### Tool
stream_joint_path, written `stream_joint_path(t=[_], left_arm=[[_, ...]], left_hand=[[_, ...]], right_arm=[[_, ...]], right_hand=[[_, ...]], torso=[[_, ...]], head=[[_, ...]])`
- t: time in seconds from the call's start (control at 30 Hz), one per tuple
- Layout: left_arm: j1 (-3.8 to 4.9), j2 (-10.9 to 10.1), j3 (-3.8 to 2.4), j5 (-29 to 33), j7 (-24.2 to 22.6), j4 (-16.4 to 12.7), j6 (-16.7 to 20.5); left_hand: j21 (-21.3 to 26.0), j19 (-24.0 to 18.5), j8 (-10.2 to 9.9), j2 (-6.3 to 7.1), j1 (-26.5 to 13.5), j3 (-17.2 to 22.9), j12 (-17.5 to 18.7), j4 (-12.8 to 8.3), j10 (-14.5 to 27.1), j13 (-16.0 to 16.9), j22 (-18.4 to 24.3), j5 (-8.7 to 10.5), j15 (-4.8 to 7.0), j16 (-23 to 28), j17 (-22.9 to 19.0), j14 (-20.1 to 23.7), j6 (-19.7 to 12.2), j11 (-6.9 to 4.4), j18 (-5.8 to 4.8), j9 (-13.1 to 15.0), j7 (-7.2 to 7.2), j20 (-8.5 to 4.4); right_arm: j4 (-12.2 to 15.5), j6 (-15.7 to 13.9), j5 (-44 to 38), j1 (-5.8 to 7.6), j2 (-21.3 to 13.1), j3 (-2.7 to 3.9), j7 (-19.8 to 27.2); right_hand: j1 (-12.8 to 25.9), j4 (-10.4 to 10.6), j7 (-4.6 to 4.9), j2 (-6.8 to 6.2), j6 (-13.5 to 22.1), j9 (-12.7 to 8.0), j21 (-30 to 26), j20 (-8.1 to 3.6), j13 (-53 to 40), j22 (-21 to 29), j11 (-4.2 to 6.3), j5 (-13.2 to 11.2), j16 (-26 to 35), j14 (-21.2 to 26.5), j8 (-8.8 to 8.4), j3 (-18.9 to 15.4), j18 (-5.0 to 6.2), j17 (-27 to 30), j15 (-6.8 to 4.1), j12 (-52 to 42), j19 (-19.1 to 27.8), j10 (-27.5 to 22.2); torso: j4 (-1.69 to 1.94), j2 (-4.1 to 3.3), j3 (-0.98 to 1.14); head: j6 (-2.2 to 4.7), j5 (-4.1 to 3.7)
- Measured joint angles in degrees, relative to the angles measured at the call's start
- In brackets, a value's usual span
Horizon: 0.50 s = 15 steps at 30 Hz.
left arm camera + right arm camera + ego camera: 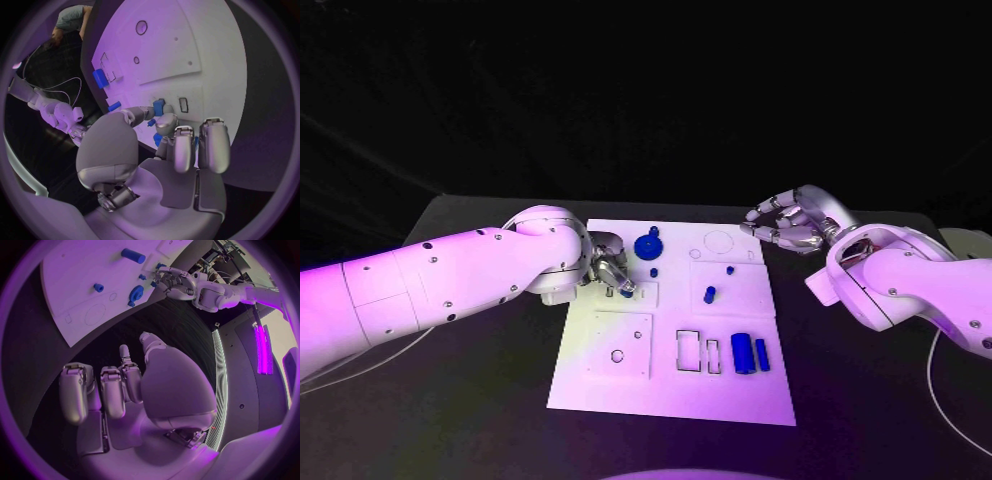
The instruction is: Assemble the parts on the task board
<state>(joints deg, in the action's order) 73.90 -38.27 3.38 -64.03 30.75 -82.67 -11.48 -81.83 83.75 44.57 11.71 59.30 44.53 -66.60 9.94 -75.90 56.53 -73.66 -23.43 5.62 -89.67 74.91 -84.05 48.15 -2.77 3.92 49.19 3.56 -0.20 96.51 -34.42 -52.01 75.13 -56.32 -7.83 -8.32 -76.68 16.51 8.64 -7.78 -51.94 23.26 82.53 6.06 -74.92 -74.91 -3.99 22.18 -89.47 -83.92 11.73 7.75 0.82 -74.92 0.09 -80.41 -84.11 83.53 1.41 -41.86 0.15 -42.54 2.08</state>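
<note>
Looking risky: the left robot hand pinches a small blue plastic part over the white plastic task board's left edge; a slip could drop it. The right robot hand hovers clenched, empty, far right.

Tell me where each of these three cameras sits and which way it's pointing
Head view: on the robot's head, looking down at the task board; both arms enter, left hand on the board, right hand over the table's far edge.
Left wrist view: behind the left hand, facing the board; its fingers touch small blue parts.
Right wrist view: behind the right hand, facing the board's far edge.
Shared: the right wrist view also shows the left hand and the round blue part, also in the head view.
</note>
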Motion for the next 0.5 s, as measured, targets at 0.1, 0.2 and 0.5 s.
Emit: stream_joint_path(t=[0.1, 0.2, 0.5], left_arm=[[0.0, 0.0, 0.0, 0.0, 0.0, 0.0, 0.0], [0.0, 0.0, 0.0, 0.0, 0.0, 0.1, -0.1], [0.0, 0.0, 0.0, -0.1, 0.0, 0.1, -0.2]], left_hand=[[0.0, 0.2, 0.0, 0.02, -0.1, 0.0, -0.3, 0.0, -0.2, 0.1, -0.1, 0.0, 0.0, 0.0, 0.0, 0.0, 0.0, -0.2, 0.0, 0.0, 0.0, -0.21], [-0.2, 0.2, 0.0, -0.15, -0.8, 0.0, -0.6, 0.0, -0.3, 0.5, -0.4, 0.0, 0.2, 0.0, 0.0, 0.2, 0.4, -0.31, 0.0, 0.0, -0.02, -0.21], [-0.2, 0.2, 0.0, 0.29, -1.2, 0.8, -0.8, -0.8, -0.7, 0.9, -0.4, 0.14, 0.41, 0.0, 0.0, 0.0, 0.6, -0.3, 0.0, 0.2, -0.22, -0.21]], right_arm=[[0.0, 0.0, 0.0, 0.0, 0.0, 0.0, 0.0], [0.0, 0.0, 0.0, 0.0, 0.0, 0.0, 0.0], [0.1, 0.0, 0.0, 0.0, -0.1, 0.0, 0.0]], right_hand=[[0.0, 0.0, 0.0, 0.0, 0.0, 0.0, 0.0, 0.0, 0.0, 0.0, 0.0, 0.0, 0.0, 0.0, 0.0, 0.0, 0.0, 0.0, 0.0, 0.0, 0.0, 0.0], [0.0, 0.0, 0.0, 0.0, 0.0, 0.0, 0.0, 0.0, 0.0, 0.0, 0.0, 0.0, 0.0, 0.0, 0.0, 0.0, 0.0, 0.0, 0.0, 0.0, 0.0, 0.0], [0.0, 0.2, 0.0, 0.0, 0.0, 0.0, 0.0, 0.0, 0.0, 0.0, 0.0, 0.2, 0.0, 0.0, 0.0, 0.2, 0.0, 0.0, 0.0, 0.0, 0.0, 0.0]], torso=[[0.01, 0.0, -0.02], [0.01, 0.0, -0.02], [0.02, -0.01, -0.04]], head=[[-0.02, 0.0], [-0.02, 0.0], [-0.13, 0.0]])
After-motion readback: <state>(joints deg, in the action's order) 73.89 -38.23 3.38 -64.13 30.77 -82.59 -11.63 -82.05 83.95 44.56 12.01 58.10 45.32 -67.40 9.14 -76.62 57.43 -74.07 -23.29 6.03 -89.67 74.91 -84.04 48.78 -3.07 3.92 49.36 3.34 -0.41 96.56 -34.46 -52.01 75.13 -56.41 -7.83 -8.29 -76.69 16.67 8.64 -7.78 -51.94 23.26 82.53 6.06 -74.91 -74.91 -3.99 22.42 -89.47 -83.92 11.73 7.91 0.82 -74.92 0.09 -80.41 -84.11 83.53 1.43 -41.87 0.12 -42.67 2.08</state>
